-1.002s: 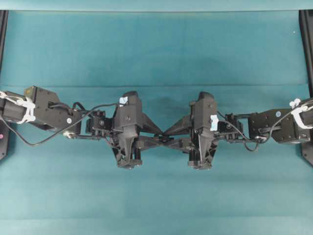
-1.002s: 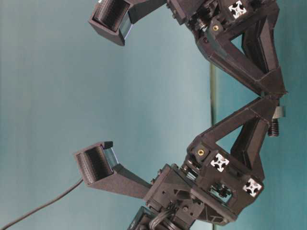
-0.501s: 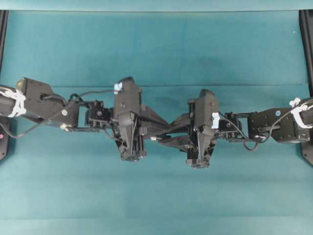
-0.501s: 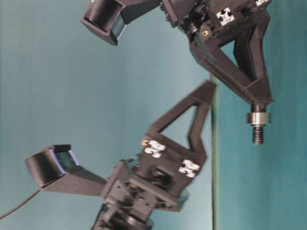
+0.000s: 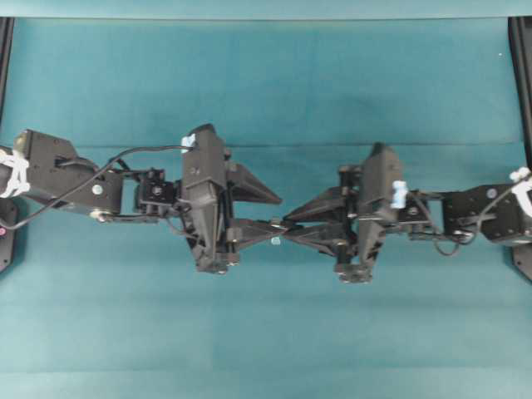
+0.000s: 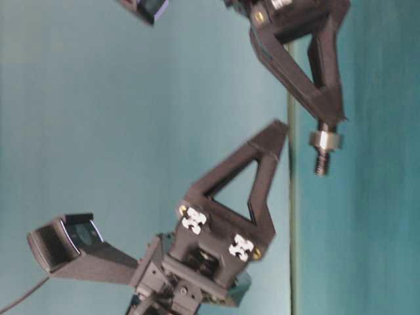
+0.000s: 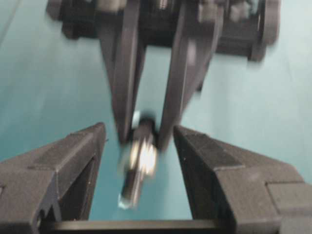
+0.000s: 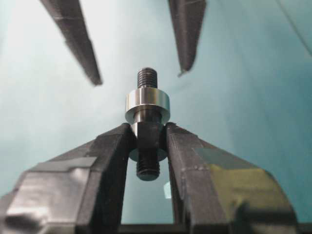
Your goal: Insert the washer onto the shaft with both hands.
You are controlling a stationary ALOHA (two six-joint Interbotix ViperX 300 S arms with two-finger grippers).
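Right tool (image 8: pixel 146 136) is clamped on the shaft (image 8: pixel 147 134), fingers pinching its thicker middle. The washer (image 8: pixel 147 104) sits on the shaft just past the fingertips, with the threaded tip sticking out beyond it and another threaded end poking out behind the grip. That view is sharp and the ring looks fully on, square to the rod.

Left tool (image 7: pixel 139 156) has its fingers (image 7: pixel 73 161) spread apart, touching nothing. The left wrist view is badly motion-blurred: the washer (image 7: pixel 144 156) is only a pale smear and the shaft (image 7: pixel 136 180) a dark streak between the right tool's two fingers (thread detail not readable here).

Table-level view is turned sideways. The right tool (image 6: pixel 328 115) is cut off at the top edge, so only its fingers and a bit of the body show; shaft (image 6: pixel 321 161) and washer (image 6: pixel 326 139) hang off its tip, clear of the left tool (image 6: pixel 279 128), whose base is cut off at the bottom.

Overhead, both tools meet point to point over the teal desk (image 5: pixel 266 75). The left tool (image 5: pixel 262 214) shows one finger splayed up and one level. The left tool's lower finger hides most of the shaft; a small pale glint (image 5: pixel 275 241) there could be the washer, too small to be sure.
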